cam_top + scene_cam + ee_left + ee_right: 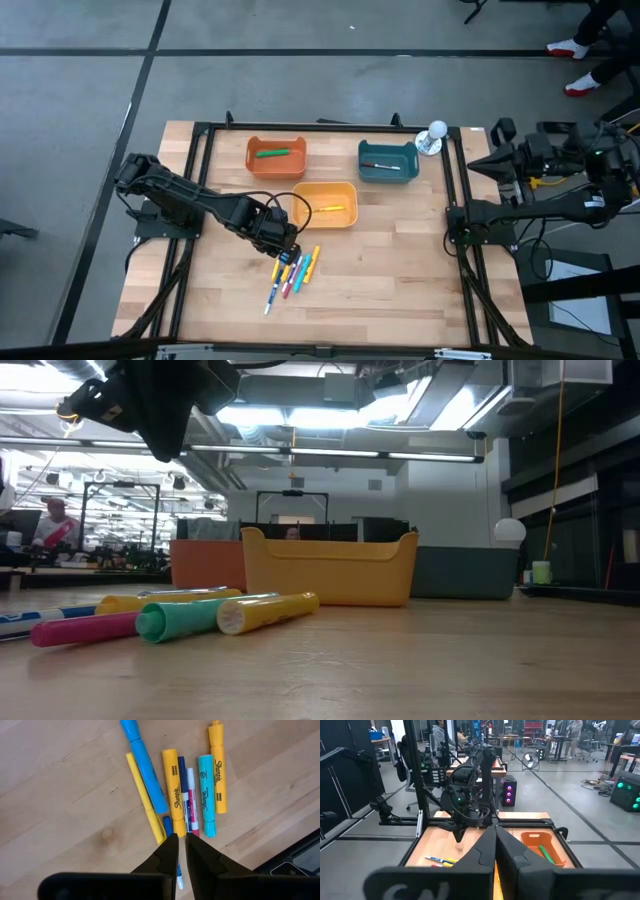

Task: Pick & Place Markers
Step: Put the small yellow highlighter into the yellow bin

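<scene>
My left gripper (180,840) hovers pressed together, empty, above the markers (186,790) lying bunched beside the yellow bin (325,203). I should spread it and single out one edge marker. My right gripper (494,834) waits closed.

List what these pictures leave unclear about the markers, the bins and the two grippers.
- Small blue marker, left wrist view: its lower part is hidden behind the left gripper, shut with nothing in it.
- Yellow bin, low view: its wall hides what lies inside.
- Teal bin, high view: the item inside is too small to identify.
- Loose markers, high view: they overlap, so no sure count.
- Right gripper, right wrist view: shut, blocks the table's middle.
</scene>
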You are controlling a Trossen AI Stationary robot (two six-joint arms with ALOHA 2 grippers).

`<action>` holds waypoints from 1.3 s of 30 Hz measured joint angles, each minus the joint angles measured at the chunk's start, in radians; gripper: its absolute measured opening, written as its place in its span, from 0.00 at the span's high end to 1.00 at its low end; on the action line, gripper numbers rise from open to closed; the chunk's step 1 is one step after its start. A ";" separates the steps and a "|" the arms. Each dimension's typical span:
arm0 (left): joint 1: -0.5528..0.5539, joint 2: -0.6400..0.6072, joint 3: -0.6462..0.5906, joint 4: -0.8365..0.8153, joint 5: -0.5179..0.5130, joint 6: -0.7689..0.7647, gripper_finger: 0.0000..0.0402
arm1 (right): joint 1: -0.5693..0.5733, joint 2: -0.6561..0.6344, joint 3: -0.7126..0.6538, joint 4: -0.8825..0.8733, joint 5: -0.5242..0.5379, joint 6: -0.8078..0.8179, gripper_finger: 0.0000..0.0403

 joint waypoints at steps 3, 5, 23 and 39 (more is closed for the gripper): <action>0.000 0.000 0.000 0.004 0.001 0.001 0.91 | 0.000 0.000 0.000 -0.001 0.001 -0.005 0.98; 0.000 0.000 0.000 0.006 0.001 0.002 0.88 | 0.000 0.000 0.000 -0.003 0.001 -0.003 0.97; 0.000 0.000 -0.063 0.020 0.042 -0.104 0.42 | 0.000 0.000 0.000 -0.006 0.001 -0.003 0.94; -0.026 0.099 -0.135 0.197 0.118 -0.154 0.50 | 0.000 0.000 0.000 -0.009 0.001 -0.003 0.94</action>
